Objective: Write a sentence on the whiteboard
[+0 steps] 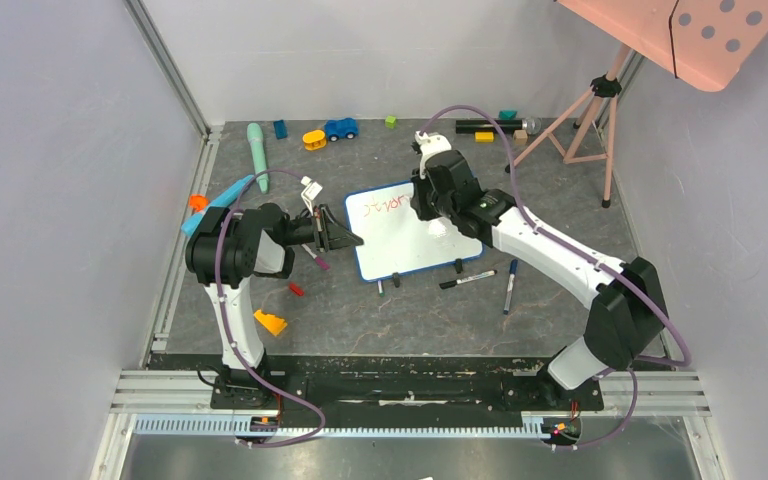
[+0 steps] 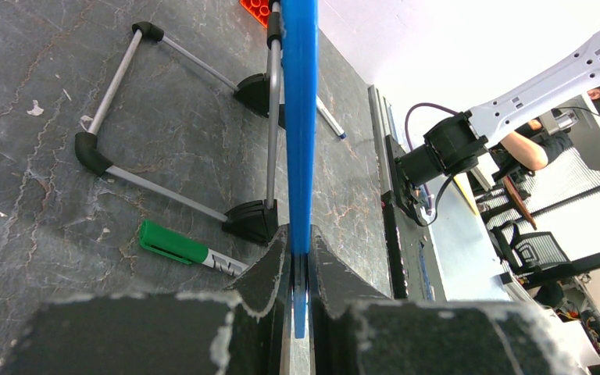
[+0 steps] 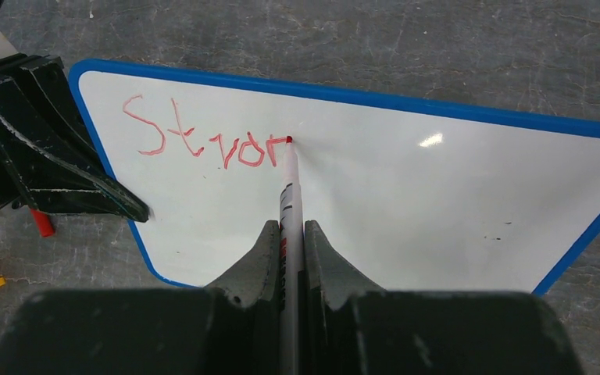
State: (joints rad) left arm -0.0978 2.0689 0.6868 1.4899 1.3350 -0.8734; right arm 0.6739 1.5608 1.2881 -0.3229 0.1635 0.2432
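Note:
The whiteboard [image 1: 392, 248] lies in the middle of the table, white with a blue frame. The sentence [image 1: 382, 206] is red handwriting at its top left, reading about "Stron" in the right wrist view [image 3: 203, 142]. My right gripper [image 3: 287, 230] is shut on a red marker [image 3: 288, 187] whose tip touches the board [image 3: 422, 219] at the end of the last letter. My left gripper [image 2: 300, 234] is shut on the board's blue left edge [image 2: 300, 117]. In the top view the left gripper [image 1: 342, 236] sits at the board's left side and the right gripper [image 1: 430, 196] over its top.
A black marker [image 1: 467, 279] and a blue marker [image 1: 509, 285] lie in front of the board. A green marker [image 2: 180, 246] lies by the board's black feet [image 2: 250, 221]. Small toys [image 1: 340, 128] line the back. A tripod [image 1: 580, 120] with a pink dotted panel [image 1: 705, 35] stands back right.

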